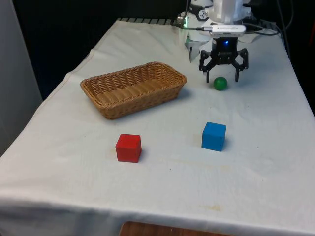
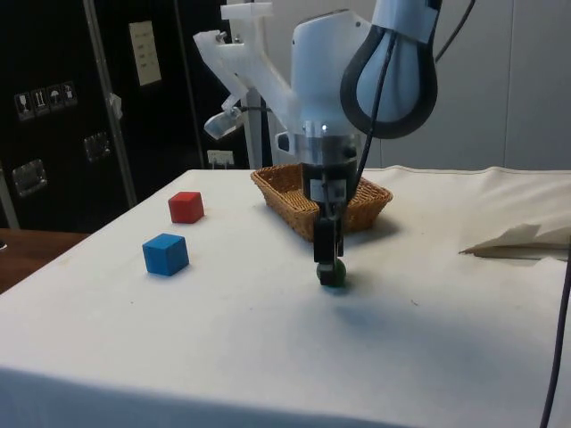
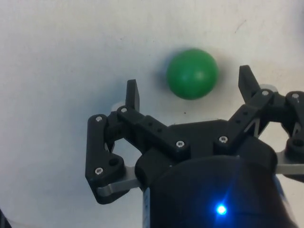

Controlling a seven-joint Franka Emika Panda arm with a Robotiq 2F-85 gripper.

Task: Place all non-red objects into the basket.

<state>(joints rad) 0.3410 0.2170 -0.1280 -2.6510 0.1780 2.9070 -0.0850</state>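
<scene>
A green ball [image 1: 220, 83] [image 2: 333, 273] [image 3: 192, 73] lies on the white cloth, toward the front view's right of the wicker basket [image 1: 170, 76] [image 2: 368, 204]. My gripper [image 1: 222, 77] [image 2: 327, 259] [image 3: 188, 90] hangs open just above the ball, its two fingers spread to either side and not touching it. A blue cube [image 1: 213, 136] [image 2: 165, 254] sits nearer the table's front. A red cube [image 1: 128, 148] [image 2: 186, 207] stands to the front view's left of the blue one. The basket holds nothing.
A fold of white cloth [image 2: 522, 239] rises behind the gripper near the robot's base. The table's edges [image 1: 295, 88] run close on the front view's right. Open cloth lies between the ball and the basket.
</scene>
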